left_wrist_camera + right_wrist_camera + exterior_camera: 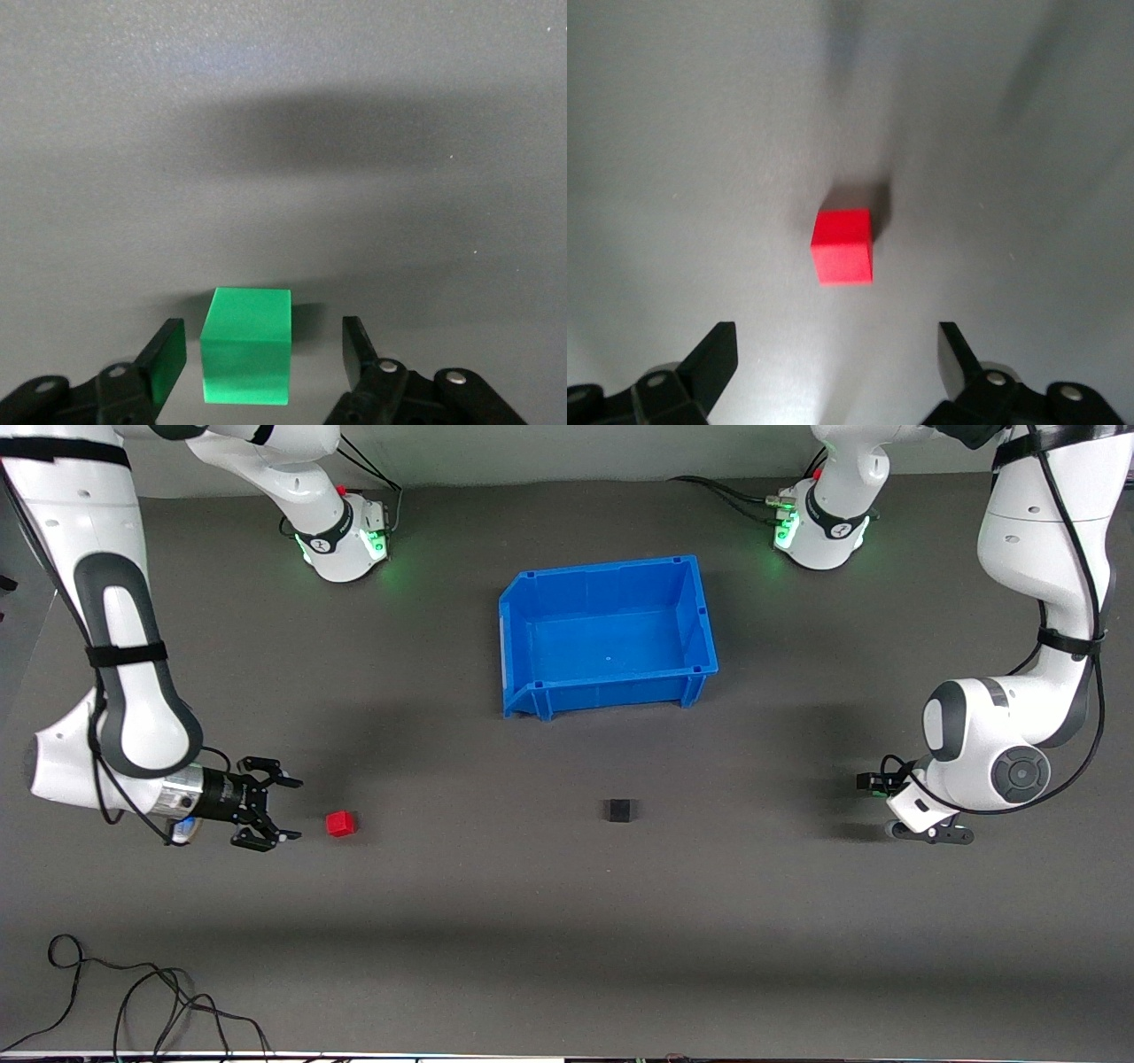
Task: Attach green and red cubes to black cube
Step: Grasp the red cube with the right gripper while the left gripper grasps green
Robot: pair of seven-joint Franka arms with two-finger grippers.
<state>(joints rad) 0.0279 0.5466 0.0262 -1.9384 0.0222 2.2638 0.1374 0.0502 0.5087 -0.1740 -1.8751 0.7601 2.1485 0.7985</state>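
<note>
Black cube (619, 810) alone on the dark surface (567, 921), nearer the front camera than the blue bin (700, 615), nothing in that bin. Red cube (340, 824) toward the right arm's end, just beside the right pincer (285, 809), spread wide, touching nothing, arm bent low. Green cube (247, 345) between the fingers (165, 359) of the left pincer (264, 356), spread, not clamping, arm folded low near the surface.

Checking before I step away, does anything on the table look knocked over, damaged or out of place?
Nothing stands out. The red cube, black cube and green cube sit flat on the table; the bin stands upright. Both grippers, left and right, are open by their cubes.
</note>
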